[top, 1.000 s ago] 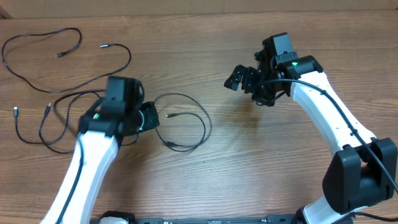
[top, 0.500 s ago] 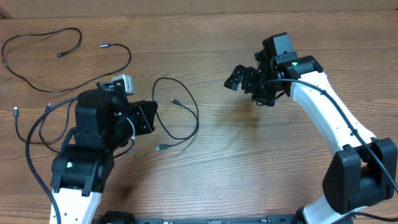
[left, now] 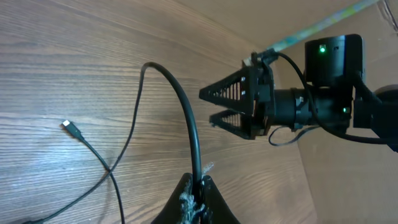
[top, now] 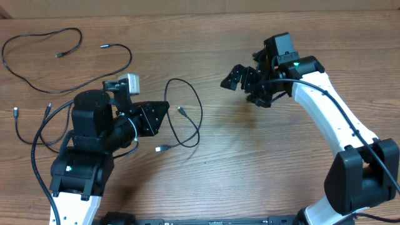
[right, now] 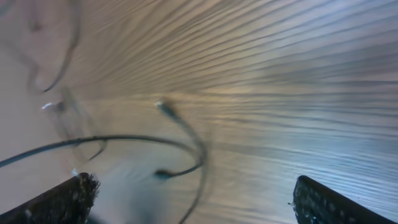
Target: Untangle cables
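Observation:
Three thin black cables lie on the wooden table. My left gripper (top: 164, 109) is shut on one cable (top: 199, 119), which loops to the right and ends in a plug (top: 160, 149). In the left wrist view the fingers (left: 200, 186) pinch this cable (left: 186, 118), and a plug (left: 68, 126) lies at the left. My right gripper (top: 231, 76) is open and empty, above the table to the right of the loop. It also shows in the left wrist view (left: 208, 107). In the right wrist view my right gripper (right: 193, 183) is wide open over the blurred cable (right: 186, 146).
A second cable (top: 44, 37) lies loose at the far left corner. A third cable (top: 128, 59) with a plug (top: 104, 45) runs down under my left arm, among strands with plugs (top: 15, 111) at the left. A cardboard wall (top: 200, 5) lines the far edge.
My left arm has lifted and moved right, pulling the held cable's loop to the right. My right gripper has shifted slightly left toward it.

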Controlling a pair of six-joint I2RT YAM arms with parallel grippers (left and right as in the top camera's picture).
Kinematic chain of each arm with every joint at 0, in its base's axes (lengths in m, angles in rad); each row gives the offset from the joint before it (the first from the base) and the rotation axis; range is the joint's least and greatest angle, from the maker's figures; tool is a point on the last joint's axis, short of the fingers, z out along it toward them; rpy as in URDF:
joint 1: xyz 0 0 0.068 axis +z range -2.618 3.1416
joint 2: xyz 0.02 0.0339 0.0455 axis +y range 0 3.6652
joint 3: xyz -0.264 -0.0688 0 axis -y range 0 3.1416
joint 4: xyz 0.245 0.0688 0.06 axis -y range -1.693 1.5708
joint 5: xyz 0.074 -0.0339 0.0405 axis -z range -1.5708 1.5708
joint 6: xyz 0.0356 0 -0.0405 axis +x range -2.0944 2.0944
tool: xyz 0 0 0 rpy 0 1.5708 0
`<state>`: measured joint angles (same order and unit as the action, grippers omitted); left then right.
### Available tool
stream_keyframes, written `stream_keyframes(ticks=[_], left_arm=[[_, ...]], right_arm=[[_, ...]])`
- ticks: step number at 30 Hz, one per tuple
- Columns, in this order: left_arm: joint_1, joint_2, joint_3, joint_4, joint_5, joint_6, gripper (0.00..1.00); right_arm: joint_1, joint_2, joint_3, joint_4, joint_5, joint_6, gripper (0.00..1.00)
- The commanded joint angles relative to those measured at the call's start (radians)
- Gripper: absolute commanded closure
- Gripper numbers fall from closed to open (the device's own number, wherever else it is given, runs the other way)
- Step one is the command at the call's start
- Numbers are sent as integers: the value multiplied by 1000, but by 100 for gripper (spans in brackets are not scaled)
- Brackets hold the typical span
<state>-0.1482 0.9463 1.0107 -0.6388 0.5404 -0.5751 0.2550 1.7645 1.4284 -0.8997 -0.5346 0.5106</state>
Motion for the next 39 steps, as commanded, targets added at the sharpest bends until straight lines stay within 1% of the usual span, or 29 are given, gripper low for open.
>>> stream_keyframes(ticks=[1, 4, 5, 7, 9, 13, 16, 19, 23, 26, 28, 29, 31, 32, 35, 37, 39], left_arm=[[6, -13, 20, 0, 20, -9, 96], [6, -12, 20, -3, -43, -48, 95], [6, -11, 20, -9, -109, -103, 96], [6, -8, 20, -20, -191, -188, 96], [6, -2, 20, -19, -212, -235, 96], [16, 29, 20, -22, -203, -311, 96], [23, 55, 20, -16, -158, -360, 95], [24, 81, 20, -14, -123, -430, 96], [24, 93, 20, -14, -84, -447, 96], [24, 93, 20, -14, -35, -467, 96], [24, 93, 20, -14, -8, -486, 96], [24, 93, 20, -14, 6, -490, 96], [24, 93, 20, -14, 11, -505, 96], [24, 93, 20, -14, 11, -505, 96], [24, 93, 20, -14, 10, -507, 96], [24, 93, 20, -13, 10, -507, 96], [24, 93, 20, -14, 10, -507, 96]], right_arm=[[3, -21, 13, 21, -292, -125, 0], [23, -21, 13, 18, -466, -227, 0], [39, -21, 13, 14, -520, -276, 0], [57, -21, 13, 5, -541, -339, 0], [73, -21, 13, -12, -541, -398, 0], [108, -21, 13, -45, -546, -498, 0], [153, -21, 13, -38, -553, -562, 0], [208, -21, 13, 18, -553, -568, 0], [243, -21, 13, 100, -571, -564, 0], [264, -21, 13, 160, -628, -564, 1], [278, -21, 13, 200, -643, -541, 7], [285, -21, 13, 220, -642, -515, 14], [304, -21, 13, 248, -642, -477, 32], [312, -21, 13, 253, -642, -476, 36], [334, -21, 13, 253, -641, -477, 47], [340, -21, 13, 253, -642, -476, 57], [340, -21, 13, 254, -642, -455, 60]])
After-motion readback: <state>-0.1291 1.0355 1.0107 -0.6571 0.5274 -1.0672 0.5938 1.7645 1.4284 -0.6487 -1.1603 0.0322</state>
